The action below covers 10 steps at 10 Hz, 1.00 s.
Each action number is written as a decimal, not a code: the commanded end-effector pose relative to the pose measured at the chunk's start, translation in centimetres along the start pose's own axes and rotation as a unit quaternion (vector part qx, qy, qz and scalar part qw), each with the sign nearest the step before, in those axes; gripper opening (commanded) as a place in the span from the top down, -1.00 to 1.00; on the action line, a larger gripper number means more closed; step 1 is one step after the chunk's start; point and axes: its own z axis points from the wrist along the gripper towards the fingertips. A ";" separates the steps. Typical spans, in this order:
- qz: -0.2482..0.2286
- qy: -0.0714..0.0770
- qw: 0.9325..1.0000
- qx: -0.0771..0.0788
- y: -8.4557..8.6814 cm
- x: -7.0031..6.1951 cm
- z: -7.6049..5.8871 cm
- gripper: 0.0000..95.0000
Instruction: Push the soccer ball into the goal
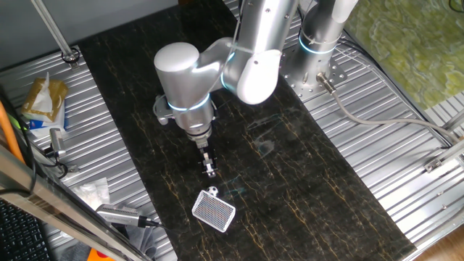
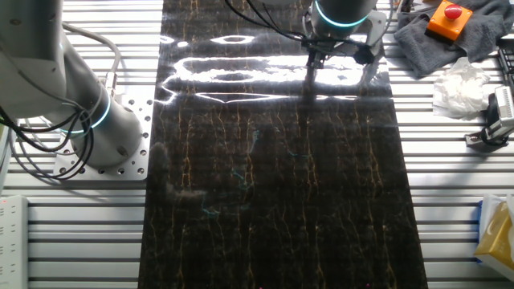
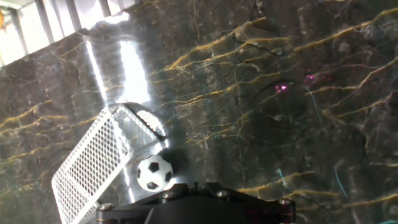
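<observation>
The soccer ball (image 3: 154, 172) is tiny, white with black patches, and sits right at the open mouth of the goal (image 3: 93, 168), a white frame with white grid netting. In one fixed view the ball (image 1: 212, 191) rests at the goal's (image 1: 214, 211) upper edge, low on the dark mat. My gripper (image 1: 210, 168) points down just behind the ball, on the side away from the goal, with its jaws together and nothing held. In the hand view the gripper (image 3: 196, 186) shows only as a dark base at the bottom edge. The other fixed view shows neither ball nor goal.
A dark marbled mat (image 1: 290, 167) covers the ribbed metal table (image 1: 406, 167). The arm's base (image 1: 319, 43) stands at the back. Bags and tools (image 1: 43, 101) lie at the left edge. An orange box with a red button (image 2: 448, 18) and cloths lie beside the mat.
</observation>
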 end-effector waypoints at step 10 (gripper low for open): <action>-0.012 -0.002 1.000 0.005 1.4 0.3 0.8 1.00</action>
